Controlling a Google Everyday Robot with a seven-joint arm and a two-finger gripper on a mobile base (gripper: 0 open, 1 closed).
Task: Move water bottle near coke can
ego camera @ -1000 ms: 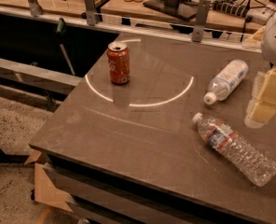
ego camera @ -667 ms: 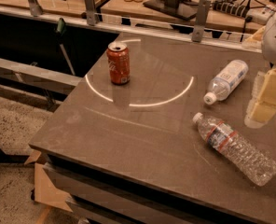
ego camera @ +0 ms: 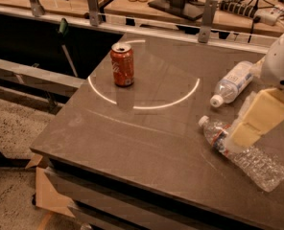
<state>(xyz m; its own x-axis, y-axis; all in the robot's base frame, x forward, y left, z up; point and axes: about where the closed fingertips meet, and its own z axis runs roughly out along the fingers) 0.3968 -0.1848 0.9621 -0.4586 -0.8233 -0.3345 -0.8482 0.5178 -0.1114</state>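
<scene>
The water bottle (ego camera: 253,160) lies on its side at the right of the dark table (ego camera: 132,133), with its white cap pointing left and its red-and-blue band near the neck. The coke can (ego camera: 122,64) stands upright at the table's far left, well apart from the bottle. My gripper (ego camera: 238,137) comes down from the right edge of the view, and its tan tip is over the bottle's label band, hiding part of it.
A shorter smooth bottle with a white label (ego camera: 233,83) lies just behind the water bottle. A bright light arc (ego camera: 147,104) curves across the table's middle. A rail with metal posts (ego camera: 207,14) runs behind the table, with a cluttered bench beyond it. The floor drops away at left.
My gripper has moved to the left, from above the table's right side to above the water bottle's label band. The bottles and the can have not moved.
</scene>
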